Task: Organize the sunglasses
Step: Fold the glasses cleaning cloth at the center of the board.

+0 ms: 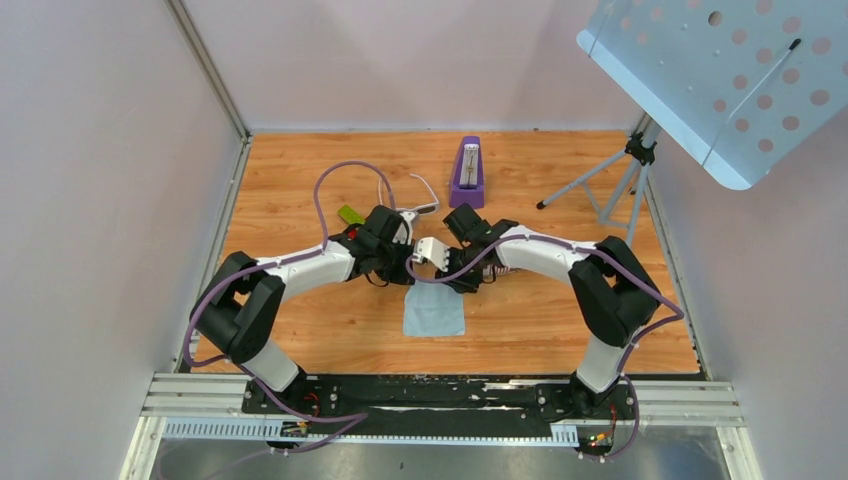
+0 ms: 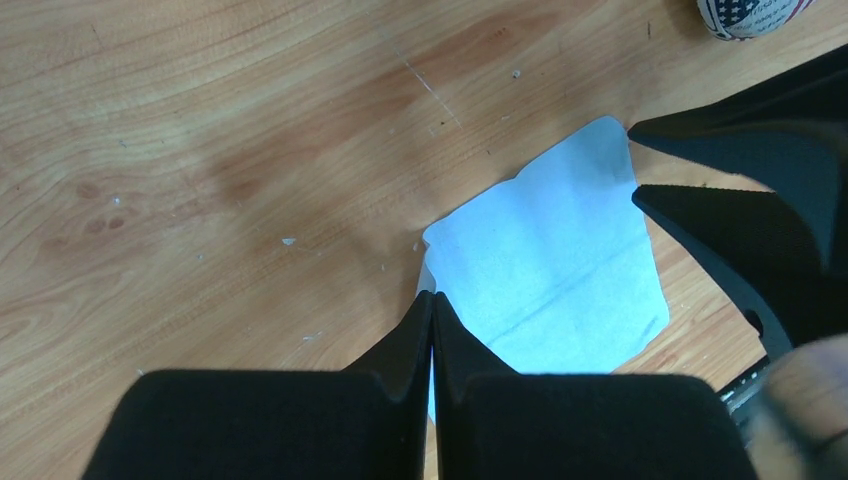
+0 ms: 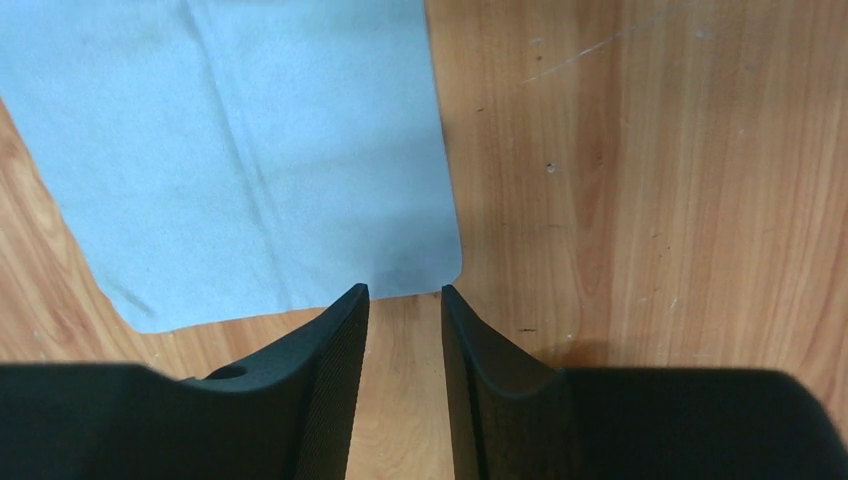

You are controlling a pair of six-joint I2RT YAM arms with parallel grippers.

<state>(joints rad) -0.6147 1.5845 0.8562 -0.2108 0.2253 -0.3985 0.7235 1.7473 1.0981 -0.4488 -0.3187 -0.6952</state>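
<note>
Top external: sunglasses [image 1: 432, 204] lie on table [image 1: 300, 180] behind L gripper [image 2: 432, 325], apart from cloth [image 2: 550, 270]. The thin white arms and a dark lens show, arms spread apart; front partly hidden by L arm. L gripper fingers pressed together, empty, tips over cloth edge. R gripper [image 3: 405, 295] fingers slightly apart, nothing between, at cloth corner.

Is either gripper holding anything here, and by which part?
Nothing visibly held. The left gripper is shut with nothing between its fingers, by the light blue cloth; the right gripper is open over the table.
</note>
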